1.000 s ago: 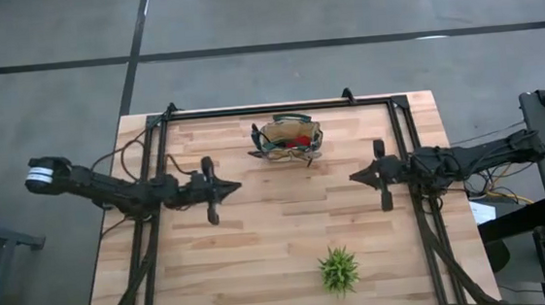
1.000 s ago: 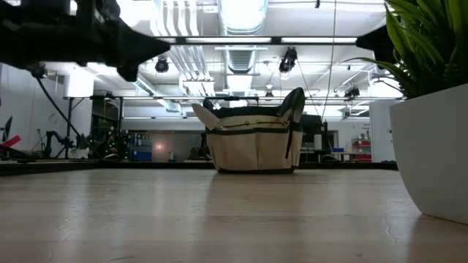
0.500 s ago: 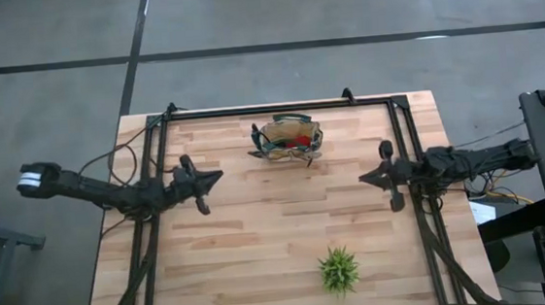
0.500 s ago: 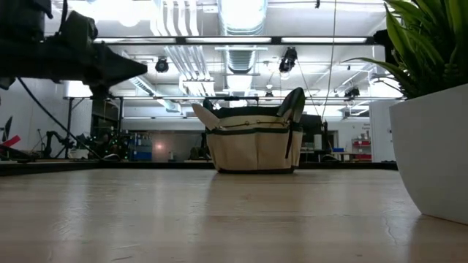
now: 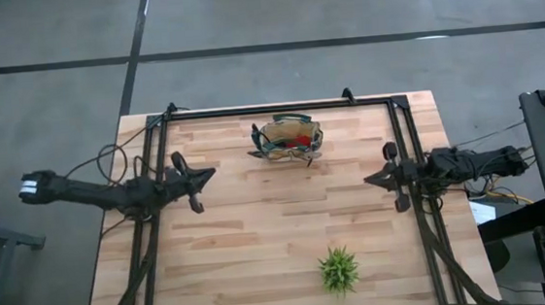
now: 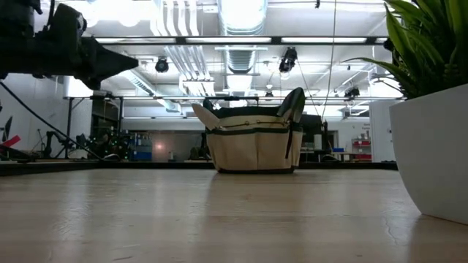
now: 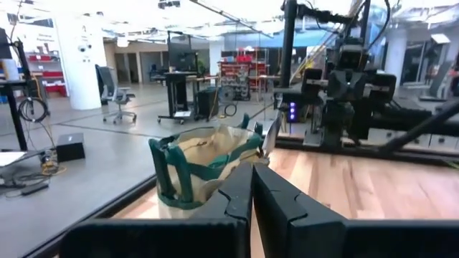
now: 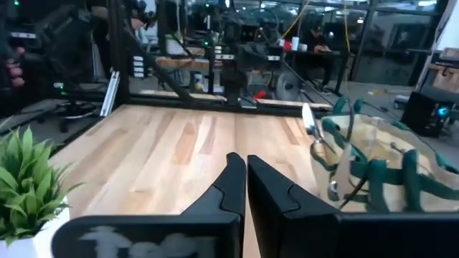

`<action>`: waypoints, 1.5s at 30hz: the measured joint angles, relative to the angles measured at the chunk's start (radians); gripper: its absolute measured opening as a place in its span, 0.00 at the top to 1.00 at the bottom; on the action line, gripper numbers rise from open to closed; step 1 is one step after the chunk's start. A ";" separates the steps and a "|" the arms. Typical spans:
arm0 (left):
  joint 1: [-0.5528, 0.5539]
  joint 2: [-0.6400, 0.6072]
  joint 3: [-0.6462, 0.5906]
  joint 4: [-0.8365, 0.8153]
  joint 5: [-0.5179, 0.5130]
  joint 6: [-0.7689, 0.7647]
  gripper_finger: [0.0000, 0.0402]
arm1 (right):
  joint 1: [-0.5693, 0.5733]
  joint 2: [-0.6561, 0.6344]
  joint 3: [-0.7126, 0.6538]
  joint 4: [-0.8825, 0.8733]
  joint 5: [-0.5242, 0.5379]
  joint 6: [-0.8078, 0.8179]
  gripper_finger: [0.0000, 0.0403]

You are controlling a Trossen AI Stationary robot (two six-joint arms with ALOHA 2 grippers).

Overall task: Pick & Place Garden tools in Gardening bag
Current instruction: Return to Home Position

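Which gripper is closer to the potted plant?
The right gripper; the plant stands on its half of the table, farther from the left gripper.

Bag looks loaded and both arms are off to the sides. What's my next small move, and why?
Probably draw both arms back to their rest pose. The left gripper and right gripper are shut and empty at either side of the table. No tool lies loose on it, and tools show inside the gardening bag. Only the potted plant stands elsewhere.

Even overhead light, faint shadows on counter (image 5: pixel 260 241); low view backlit, ceiling lamps (image 6: pixel 241 11) blown out w/ glare, gardening bag (image 6: pixel 252 150) handles dark vs bright bg.
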 joint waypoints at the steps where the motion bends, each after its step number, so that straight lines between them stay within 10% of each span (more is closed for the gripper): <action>1: 0.000 -0.026 0.000 -0.029 0.002 0.005 0.96 | 0.000 0.003 -0.011 0.024 -0.006 0.000 0.98; 17: -0.001 -0.396 -0.001 -0.498 0.012 -0.045 0.96 | 0.000 -0.008 -0.043 -0.044 -0.018 -0.019 0.98; 45: -0.001 -0.392 -0.002 -0.553 0.013 -0.050 0.95 | 0.000 -0.006 -0.089 0.022 -0.024 0.091 0.98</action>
